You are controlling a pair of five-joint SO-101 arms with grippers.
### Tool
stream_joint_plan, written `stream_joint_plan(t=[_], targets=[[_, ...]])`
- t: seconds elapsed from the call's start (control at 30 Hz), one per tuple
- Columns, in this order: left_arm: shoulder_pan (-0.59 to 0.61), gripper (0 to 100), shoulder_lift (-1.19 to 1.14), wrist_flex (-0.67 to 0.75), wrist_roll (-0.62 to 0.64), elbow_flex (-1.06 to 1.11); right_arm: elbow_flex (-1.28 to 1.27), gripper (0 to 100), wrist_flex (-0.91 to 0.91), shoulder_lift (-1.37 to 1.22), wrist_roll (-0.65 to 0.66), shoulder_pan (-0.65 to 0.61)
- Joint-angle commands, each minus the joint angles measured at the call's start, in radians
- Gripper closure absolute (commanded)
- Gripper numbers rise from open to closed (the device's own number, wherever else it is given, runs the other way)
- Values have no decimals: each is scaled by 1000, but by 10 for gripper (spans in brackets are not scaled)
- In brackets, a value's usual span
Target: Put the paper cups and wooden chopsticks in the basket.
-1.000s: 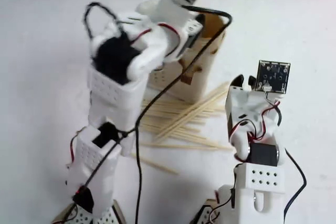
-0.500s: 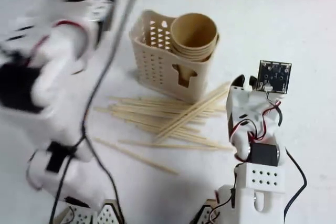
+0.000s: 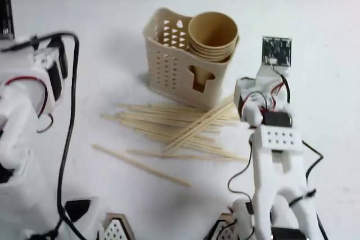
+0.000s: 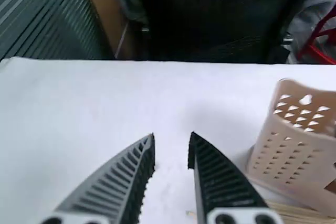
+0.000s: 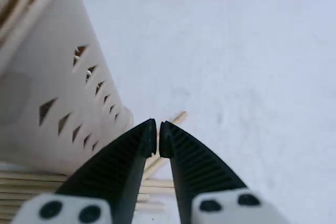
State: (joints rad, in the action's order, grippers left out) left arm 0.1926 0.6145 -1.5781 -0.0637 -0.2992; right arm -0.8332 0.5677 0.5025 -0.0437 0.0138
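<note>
With the paper cups [image 3: 212, 33] in the basket [image 3: 169, 68], the left gripper [image 4: 170, 142] has swung to 9 o'clock, slightly apart and empty, while the right gripper [image 5: 157, 129], closed on nothing, has advanced to the right side of the basket.

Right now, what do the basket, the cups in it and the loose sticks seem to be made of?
The basket looks like matte cream moulded plastic, with regular cut-out holes. The paper cups look like dull brown paper, with thin stacked rims. The chopsticks look like pale unfinished wood, perhaps bamboo.
</note>
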Motion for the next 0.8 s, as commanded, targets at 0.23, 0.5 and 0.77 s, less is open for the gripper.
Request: stream_joint_plan(t=[0.23,0.5,0.77], targets=[[163,876,338,299,14,706,172,978,-22,-185,-129,-108],[266,876,478,388,12,1013,345,978,-22,-415,-129,-174],[303,876,598,450,12,1235,390,980,18,-443,-129,-143]])
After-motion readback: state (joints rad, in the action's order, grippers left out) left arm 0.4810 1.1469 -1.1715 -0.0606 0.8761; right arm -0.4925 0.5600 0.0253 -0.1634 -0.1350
